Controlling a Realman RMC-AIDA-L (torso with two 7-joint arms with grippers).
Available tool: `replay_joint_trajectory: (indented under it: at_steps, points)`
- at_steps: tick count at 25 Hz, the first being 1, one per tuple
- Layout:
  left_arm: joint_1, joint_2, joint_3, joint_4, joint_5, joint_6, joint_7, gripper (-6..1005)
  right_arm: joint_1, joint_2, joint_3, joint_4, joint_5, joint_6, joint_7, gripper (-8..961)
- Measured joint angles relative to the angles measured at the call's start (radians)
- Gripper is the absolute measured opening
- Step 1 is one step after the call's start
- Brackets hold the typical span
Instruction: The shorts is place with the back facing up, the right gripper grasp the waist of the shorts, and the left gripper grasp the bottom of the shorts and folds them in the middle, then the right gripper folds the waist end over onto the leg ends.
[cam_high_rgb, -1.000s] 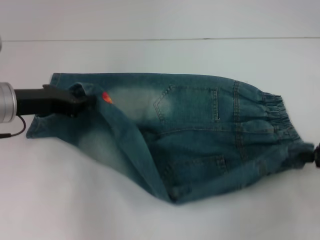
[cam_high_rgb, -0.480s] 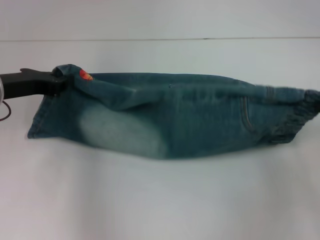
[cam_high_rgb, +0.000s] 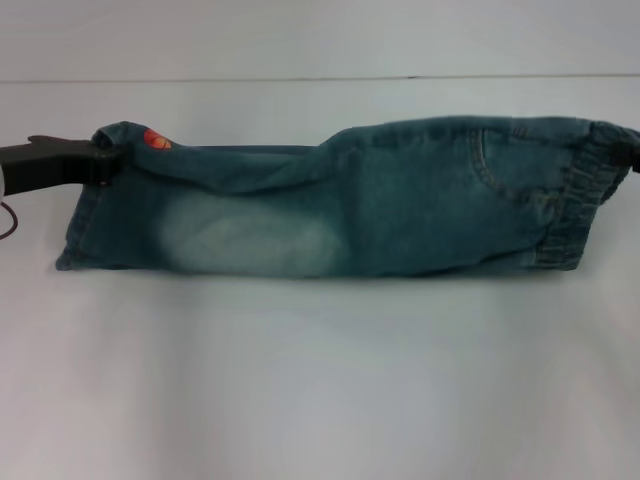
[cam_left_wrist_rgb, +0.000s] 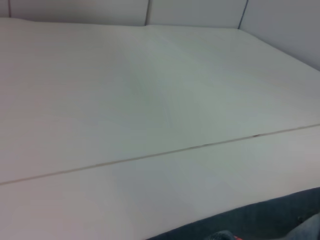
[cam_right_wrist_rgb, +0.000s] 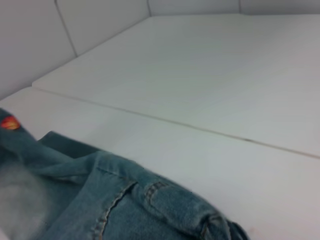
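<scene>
The blue-green denim shorts (cam_high_rgb: 380, 210) lie on the white table, folded lengthwise into a long band. The leg hems are at the left and the ruffled elastic waist (cam_high_rgb: 580, 200) is at the right. My left gripper (cam_high_rgb: 108, 158) is shut on the far-left hem corner, beside a small orange print (cam_high_rgb: 155, 140). Only the dark tip of my right gripper (cam_high_rgb: 628, 150) shows, at the picture's right edge, pinching the far waist corner. A front pocket (cam_high_rgb: 500, 165) faces up. Denim also shows in the left wrist view (cam_left_wrist_rgb: 260, 222) and as shorts (cam_right_wrist_rgb: 100, 200) in the right wrist view.
The white table (cam_high_rgb: 320, 380) stretches wide in front of the shorts. A thin seam (cam_high_rgb: 320, 78) crosses it behind them, with pale wall panels (cam_right_wrist_rgb: 30, 40) beyond the far edge.
Both grippers carried the near half of the shorts up and over to the far side. The loose hanging fold has straightened but is still held up, not yet laid flat.
</scene>
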Motion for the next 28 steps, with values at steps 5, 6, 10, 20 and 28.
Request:
replay_joint_trajectory:
  at_steps: [5,6,10,20,28]
  points:
    - [-0.001,0.000,0.002,-0.021,-0.004,-0.038,-0.007,68,0.013,-0.003,-0.036,0.031,-0.001,0.075,0.004,45]
    - [-0.002,0.000,0.003,-0.027,-0.004,-0.047,-0.011,68,0.015,-0.003,-0.047,0.035,-0.001,0.087,0.004,45]
    - [-0.008,-0.001,0.004,-0.040,-0.004,-0.068,-0.022,68,0.027,-0.003,-0.086,0.055,-0.001,0.122,0.004,45]
    - [-0.013,0.007,0.003,-0.037,0.032,-0.092,-0.114,69,0.055,-0.015,-0.149,0.116,0.000,0.181,-0.004,55]
    - [-0.041,0.020,0.012,-0.038,0.105,-0.096,-0.224,97,0.081,-0.055,-0.190,0.206,-0.011,0.244,-0.004,295]
